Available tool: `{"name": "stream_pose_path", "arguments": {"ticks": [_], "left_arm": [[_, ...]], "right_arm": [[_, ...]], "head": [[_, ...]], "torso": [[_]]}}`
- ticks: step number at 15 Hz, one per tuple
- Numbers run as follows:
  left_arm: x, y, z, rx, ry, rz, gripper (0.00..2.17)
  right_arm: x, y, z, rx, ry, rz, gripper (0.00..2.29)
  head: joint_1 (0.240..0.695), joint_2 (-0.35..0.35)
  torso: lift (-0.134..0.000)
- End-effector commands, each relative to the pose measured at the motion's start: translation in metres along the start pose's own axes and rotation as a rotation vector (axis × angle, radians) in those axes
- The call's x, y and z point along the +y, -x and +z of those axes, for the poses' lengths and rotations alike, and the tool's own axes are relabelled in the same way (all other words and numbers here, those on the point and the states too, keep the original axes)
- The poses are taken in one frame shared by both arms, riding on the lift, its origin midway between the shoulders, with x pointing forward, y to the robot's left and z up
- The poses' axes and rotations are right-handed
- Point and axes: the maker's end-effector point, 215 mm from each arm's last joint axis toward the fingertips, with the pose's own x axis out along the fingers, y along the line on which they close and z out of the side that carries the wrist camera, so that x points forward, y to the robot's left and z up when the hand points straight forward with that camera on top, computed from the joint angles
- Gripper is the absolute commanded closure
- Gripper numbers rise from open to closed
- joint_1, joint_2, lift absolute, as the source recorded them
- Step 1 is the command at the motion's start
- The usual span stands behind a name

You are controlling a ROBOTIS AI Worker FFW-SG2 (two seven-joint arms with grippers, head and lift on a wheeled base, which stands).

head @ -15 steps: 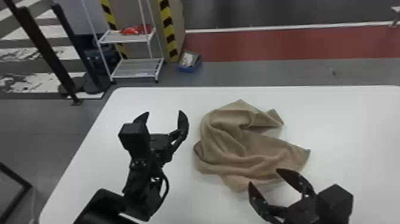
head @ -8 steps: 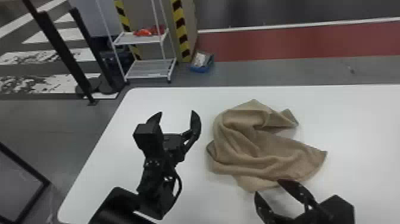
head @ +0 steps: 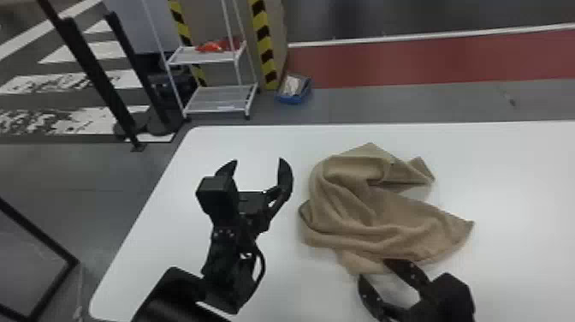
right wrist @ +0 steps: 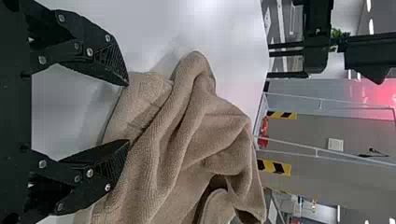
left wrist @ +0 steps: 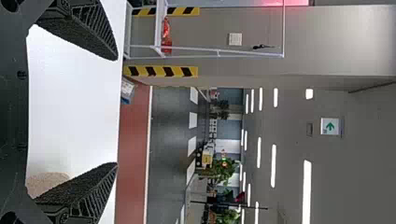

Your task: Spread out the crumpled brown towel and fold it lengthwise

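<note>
The brown towel (head: 368,214) lies crumpled on the white table (head: 505,180), with folds bunched at its left and a loose corner to the right. My left gripper (head: 259,167) stands open above the table, left of the towel and apart from it. At the towel's near edge is my right gripper (head: 373,269), half open and closing. In the left wrist view, the left gripper (left wrist: 114,112) has nothing between its fingers, and a bit of towel (left wrist: 44,183) lies beyond one finger. The right wrist view has the right gripper (right wrist: 127,113) with its fingertips at the towel's edge (right wrist: 187,135).
A white shelf rack (head: 209,58) with red items stands on the floor behind the table's far left corner. Beside it is a blue box (head: 294,89). Black posts (head: 96,77) rise from the floor at the left.
The table, towel and left arm have shifted rightward in the head view. The right gripper has moved a little leftward in that view, so it sits further left relative to the towel.
</note>
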Motion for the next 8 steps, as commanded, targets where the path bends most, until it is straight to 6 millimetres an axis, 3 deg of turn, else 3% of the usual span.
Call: {"name": "stream_pose_path", "arguments": {"ticks": [1,4,8], "left_arm": [[0.003,0.0,0.002,-0.007,0.001,0.003,0.08],[0.003,0.001,0.003,-0.012,0.008,0.004,0.08],[0.002,0.001,0.004,-0.015,0.013,0.003,0.08]], "right_arm": [[0.008,-0.002,0.003,0.005,0.024,0.009,0.76],[0.004,0.002,0.016,-0.025,0.028,-0.001,1.46],[-0.004,0.01,0.037,-0.063,0.035,-0.014,1.48]], "head": [[0.695,0.223],[0.695,0.241],[0.695,0.236]], "torso": [[-0.123],[-0.123],[-0.123]]}}
